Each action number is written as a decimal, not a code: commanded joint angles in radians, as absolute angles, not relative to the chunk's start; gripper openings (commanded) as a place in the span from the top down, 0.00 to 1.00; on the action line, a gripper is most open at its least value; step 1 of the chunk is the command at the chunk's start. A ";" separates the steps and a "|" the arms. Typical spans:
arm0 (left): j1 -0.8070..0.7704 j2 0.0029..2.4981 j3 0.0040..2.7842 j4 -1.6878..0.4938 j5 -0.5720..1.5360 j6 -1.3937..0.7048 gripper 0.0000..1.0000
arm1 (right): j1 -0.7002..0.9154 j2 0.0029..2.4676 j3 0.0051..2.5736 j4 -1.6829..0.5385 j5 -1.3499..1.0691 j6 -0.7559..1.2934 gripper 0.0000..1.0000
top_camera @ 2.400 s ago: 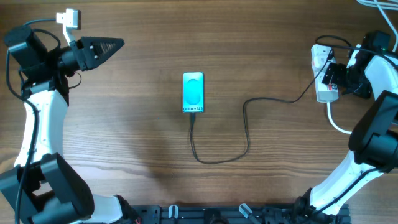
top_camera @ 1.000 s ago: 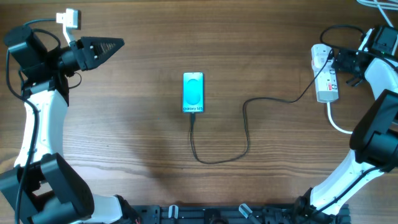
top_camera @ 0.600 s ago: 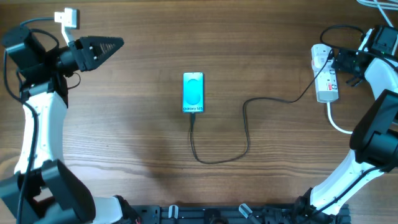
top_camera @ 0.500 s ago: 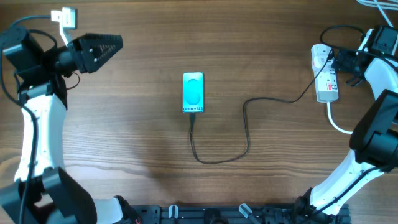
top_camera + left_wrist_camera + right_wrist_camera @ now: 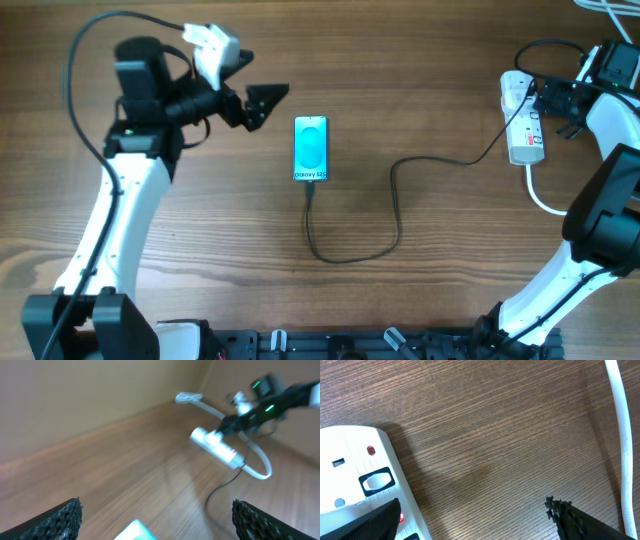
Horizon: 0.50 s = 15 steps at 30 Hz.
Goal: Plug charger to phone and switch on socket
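The left gripper (image 5: 272,103), fingers spread and empty, has been swung in from far left of the phone (image 5: 311,149) to just beside its far left corner. The right gripper (image 5: 472,505), likewise spread, is held at the socket (image 5: 522,120), well right of the phone. The charger (image 5: 396,200) is seen entering the phone's near end, so plugging is judged done; the phone is laid flat, its long axis running away from the robot, lettered end nearest.

Wooden table (image 5: 230,270) with phone (image 5: 311,148), charger (image 5: 398,210), socket (image 5: 525,140)

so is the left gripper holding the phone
No, in the overhead view the left gripper is open and empty off the upper left corner of the phone, which lies flat on the table.
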<state>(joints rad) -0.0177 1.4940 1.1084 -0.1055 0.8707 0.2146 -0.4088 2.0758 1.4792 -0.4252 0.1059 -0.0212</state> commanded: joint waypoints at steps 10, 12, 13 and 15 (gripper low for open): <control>-0.020 1.485 0.730 0.051 0.733 0.226 0.00 | -0.406 2.094 1.475 -0.423 0.112 -0.026 0.00; -0.020 1.484 0.684 0.060 0.698 0.173 0.00 | -0.406 2.094 1.475 -0.423 0.112 -0.026 0.00; -0.020 1.483 0.662 0.061 0.689 0.165 0.00 | -0.406 2.094 1.475 -0.423 0.112 -0.026 0.00; -0.020 1.474 0.617 0.073 0.673 0.163 0.00 | -0.406 2.094 1.475 -0.423 0.112 -0.026 0.00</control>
